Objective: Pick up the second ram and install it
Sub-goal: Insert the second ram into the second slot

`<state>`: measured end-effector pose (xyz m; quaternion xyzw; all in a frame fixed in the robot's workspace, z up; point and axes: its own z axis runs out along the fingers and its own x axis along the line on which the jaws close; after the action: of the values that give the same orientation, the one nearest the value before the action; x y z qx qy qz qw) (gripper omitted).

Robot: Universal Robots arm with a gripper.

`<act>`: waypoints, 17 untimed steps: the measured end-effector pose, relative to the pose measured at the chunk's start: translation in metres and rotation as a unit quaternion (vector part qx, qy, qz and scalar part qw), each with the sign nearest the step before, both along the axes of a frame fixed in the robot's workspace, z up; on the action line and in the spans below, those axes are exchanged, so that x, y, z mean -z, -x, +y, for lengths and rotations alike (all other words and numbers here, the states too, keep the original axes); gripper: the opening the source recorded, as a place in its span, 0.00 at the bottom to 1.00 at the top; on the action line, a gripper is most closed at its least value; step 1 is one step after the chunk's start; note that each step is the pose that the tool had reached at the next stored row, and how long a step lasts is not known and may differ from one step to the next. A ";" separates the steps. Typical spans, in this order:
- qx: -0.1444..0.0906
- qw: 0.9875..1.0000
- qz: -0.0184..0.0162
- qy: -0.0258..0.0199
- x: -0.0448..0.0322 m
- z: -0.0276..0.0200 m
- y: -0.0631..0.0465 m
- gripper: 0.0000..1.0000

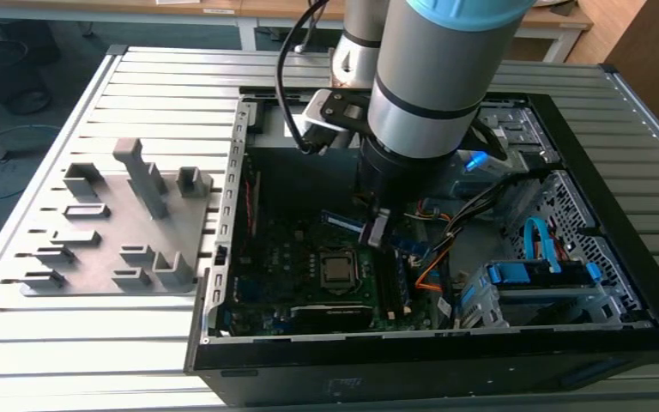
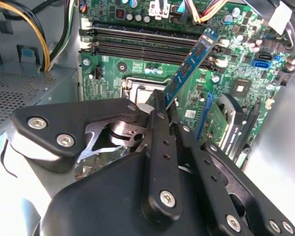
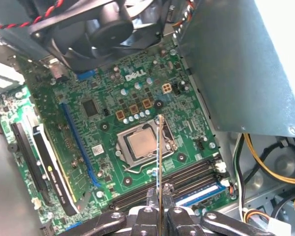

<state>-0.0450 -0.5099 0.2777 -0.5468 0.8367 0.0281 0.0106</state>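
Note:
My gripper (image 1: 376, 230) is shut on the second ram (image 1: 345, 221), a thin strip that looks bluish with dark chips, inside the open computer case. In the second wrist view the black fingers (image 2: 157, 128) clamp the ram (image 2: 191, 66) near its middle, and it juts out tilted above the green motherboard (image 2: 231, 64). In the first wrist view the ram (image 3: 160, 152) shows edge-on over the CPU socket (image 3: 142, 143), with the gripper (image 3: 160, 199) just short of the long dark memory slots (image 3: 179, 179). The ram sits in no slot.
A blue strip (image 3: 201, 195) lies along the outermost slot. A fan (image 3: 108, 29), a grey metal box (image 3: 236, 59) and yellow and orange cables (image 3: 255, 157) crowd the board. A grey holder tray (image 1: 123, 223) sits left of the case (image 1: 421, 360) on the slatted table.

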 end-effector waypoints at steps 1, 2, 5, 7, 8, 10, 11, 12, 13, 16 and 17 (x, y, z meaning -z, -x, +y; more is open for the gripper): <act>0.004 1.000 0.000 0.000 0.0000 0.0000 0.000 0.14; 0.008 1.000 0.000 0.000 0.0000 0.0000 0.000 0.14; 0.020 1.000 0.000 0.000 0.0002 -0.0001 0.000 0.14; 0.028 1.000 0.000 0.000 0.0003 -0.0001 0.000 0.14; 0.032 0.999 0.000 0.000 0.0003 -0.0001 0.000 0.14; 0.039 0.999 0.000 0.000 0.0004 -0.0001 0.000 0.14; 0.043 0.999 0.000 0.000 0.0004 -0.0001 0.000 0.14; 0.047 0.999 0.000 0.000 0.0004 -0.0001 0.000 0.14; 0.051 0.999 0.000 0.000 0.0004 -0.0001 0.000 0.14; 0.061 0.998 0.000 0.000 0.0005 -0.0001 0.000 0.14; 0.065 0.998 0.000 0.000 0.0005 -0.0001 0.000 0.14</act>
<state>-0.0450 -0.5100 0.2772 -0.4914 0.8704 0.0274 0.0123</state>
